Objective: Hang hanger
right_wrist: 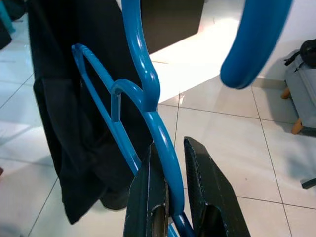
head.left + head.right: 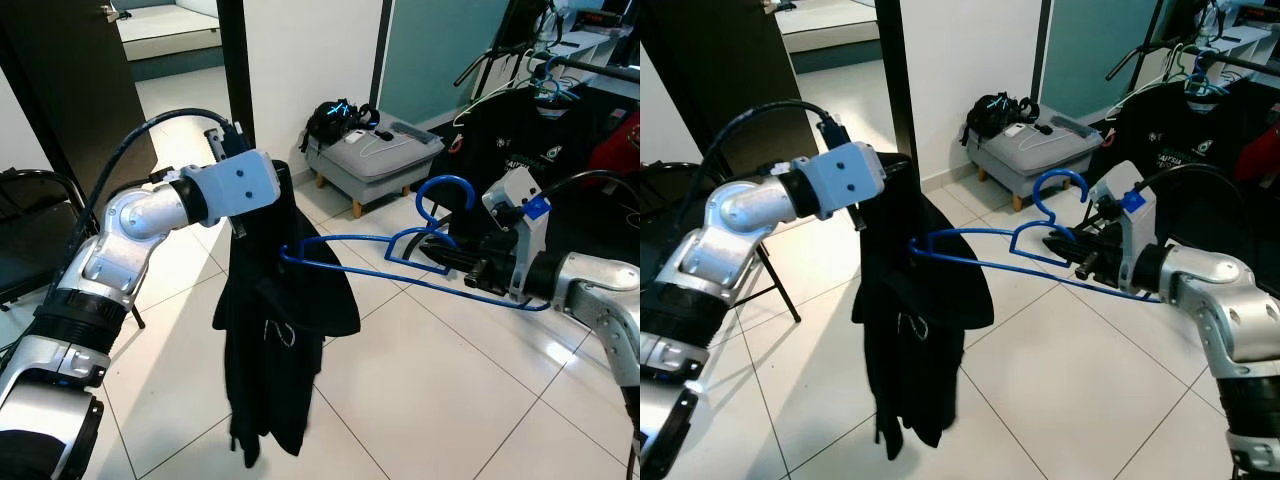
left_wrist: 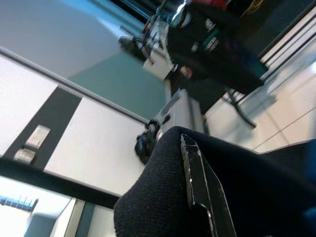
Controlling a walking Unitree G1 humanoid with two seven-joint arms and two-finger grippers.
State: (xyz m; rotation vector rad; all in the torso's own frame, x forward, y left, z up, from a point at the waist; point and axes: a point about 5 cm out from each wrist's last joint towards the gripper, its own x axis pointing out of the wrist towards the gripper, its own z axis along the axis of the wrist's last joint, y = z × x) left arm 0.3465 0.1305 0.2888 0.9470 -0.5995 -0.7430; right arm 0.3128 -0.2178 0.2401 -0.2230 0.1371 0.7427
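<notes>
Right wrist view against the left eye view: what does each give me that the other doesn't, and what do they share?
The right wrist view alone shows the grip up close: the right gripper has its fingers shut on the blue hanger.

The left eye view alone shows the left gripper holding up the black garment and the clothes rack with hung shirts on the robot's right.

Both show the hanger's far end in front of the garment, and the white tiled floor.
</notes>
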